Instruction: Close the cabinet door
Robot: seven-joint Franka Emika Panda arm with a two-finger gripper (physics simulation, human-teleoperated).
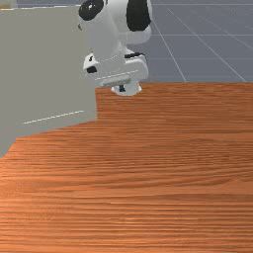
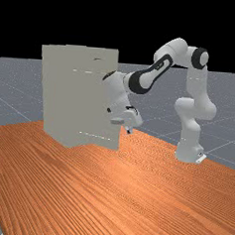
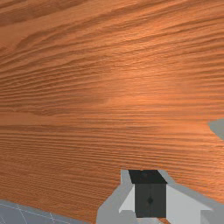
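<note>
The straight-grained wooden table [image 2: 134,190] bears a boxy, matt-grey cabinet [image 2: 54,95] toward the far view's left. Its door [image 1: 49,74], seemingly the flat panel beside the gripper [image 3: 150,192], should handle stiff and fairly heavy, best pushed near its free edge with those slim fingertips, together and empty.

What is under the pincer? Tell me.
The wooden table is under the pincer. In the wrist view the pincer covers one patch; what lies there can't be seen.
</note>
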